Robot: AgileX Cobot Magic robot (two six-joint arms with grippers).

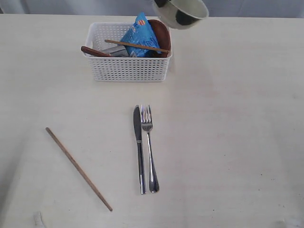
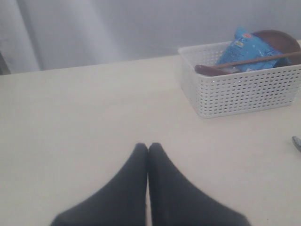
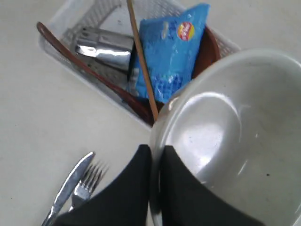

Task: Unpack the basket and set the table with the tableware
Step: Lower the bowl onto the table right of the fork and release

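My right gripper (image 3: 156, 149) is shut on the rim of the cream bowl (image 3: 235, 141), one finger inside and one outside. The bowl (image 1: 183, 12) hangs tilted in the air just past the basket's right end. The white basket (image 1: 128, 70) holds a wooden spoon (image 3: 89, 70), a steel cup (image 3: 106, 47), one chopstick (image 3: 142, 61), a brown plate (image 1: 161, 35) and a blue packet (image 1: 140, 35). Knife (image 1: 139, 147) and fork (image 1: 150, 152) lie side by side mid-table, and another chopstick (image 1: 78, 168) lies at the front left. My left gripper (image 2: 148, 146) is shut and empty, well above the bare table (image 1: 237, 118).
The basket (image 2: 244, 92) stands near the table's far edge, with a grey wall behind it. The knife's tip (image 2: 297, 143) just shows at the edge of the left wrist view. The chopstick in the basket lies across its top.
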